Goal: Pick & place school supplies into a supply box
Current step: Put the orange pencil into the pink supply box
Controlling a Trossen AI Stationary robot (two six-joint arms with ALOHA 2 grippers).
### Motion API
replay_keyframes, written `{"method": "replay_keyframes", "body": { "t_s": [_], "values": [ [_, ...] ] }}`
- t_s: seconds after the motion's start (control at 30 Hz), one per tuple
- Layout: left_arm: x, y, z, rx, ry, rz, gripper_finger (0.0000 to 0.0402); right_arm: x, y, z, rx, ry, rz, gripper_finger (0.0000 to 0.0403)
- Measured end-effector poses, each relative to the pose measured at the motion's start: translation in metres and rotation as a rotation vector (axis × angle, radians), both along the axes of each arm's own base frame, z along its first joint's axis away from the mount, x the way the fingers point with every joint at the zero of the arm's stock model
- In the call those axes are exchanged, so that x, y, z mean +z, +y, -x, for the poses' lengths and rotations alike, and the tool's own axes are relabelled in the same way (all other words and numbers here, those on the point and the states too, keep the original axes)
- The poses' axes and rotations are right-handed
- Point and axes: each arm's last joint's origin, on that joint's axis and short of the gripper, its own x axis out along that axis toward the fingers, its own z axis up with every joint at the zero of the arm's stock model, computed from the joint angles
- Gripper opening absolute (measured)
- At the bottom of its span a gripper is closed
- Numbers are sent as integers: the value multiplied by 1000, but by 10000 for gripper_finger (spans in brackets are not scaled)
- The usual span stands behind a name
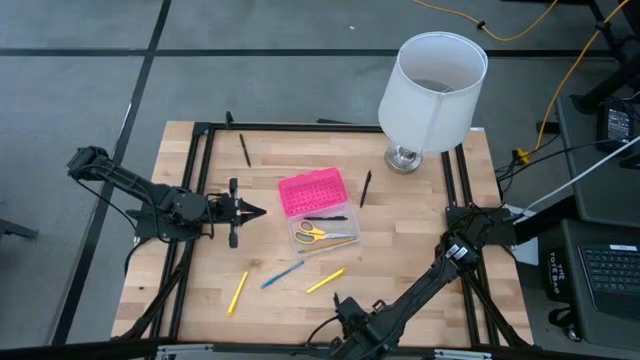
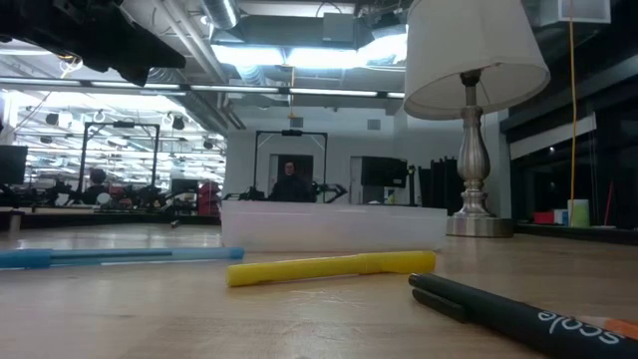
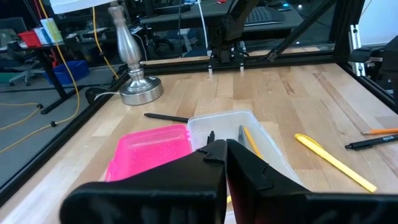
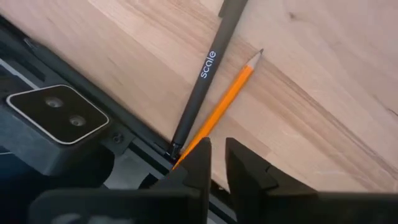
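The supply box stands mid-table, its pink lid (image 1: 312, 190) open beside the clear base (image 1: 325, 233), which holds yellow-handled scissors (image 1: 311, 232) and pens. Loose on the wood lie two yellow pens (image 1: 326, 280) (image 1: 237, 293), a blue pen (image 1: 283, 274) and three black pens (image 1: 244, 150) (image 1: 366, 188). My left gripper (image 1: 255, 211) hovers shut left of the box. At the near edge my right gripper (image 4: 217, 163) points down, narrowly open, over the near ends of a black pen (image 4: 205, 81) and an orange pencil (image 4: 227, 96). My right gripper has one fingertip (image 4: 198, 160) standing over the orange pencil's blunt end (image 4: 188, 155), which runs out of sight behind it. Whether the finger touches the pencil I cannot tell. Nothing shows in the gap between the fingers.
A white-shaded lamp (image 1: 432, 88) stands on its metal foot (image 1: 404, 158) at the far right corner. Black frame bars (image 1: 197, 200) run along the table's edges. A small camera block (image 4: 57, 121) sits just off the near edge by my right gripper.
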Motion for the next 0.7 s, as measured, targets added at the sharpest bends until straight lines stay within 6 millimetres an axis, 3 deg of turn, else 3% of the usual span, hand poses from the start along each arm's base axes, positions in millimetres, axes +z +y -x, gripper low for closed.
{"method": "replay_keyframes", "body": {
  "t_s": [0.27,0.7],
  "values": [
    [0,0,0,0,0,-1,1,0,-2,-2,-14,-63,77,101],
    [0,0,0,0,0,-1,4,-1,-3,-2,-60,-70,80,106]
  ]
}}
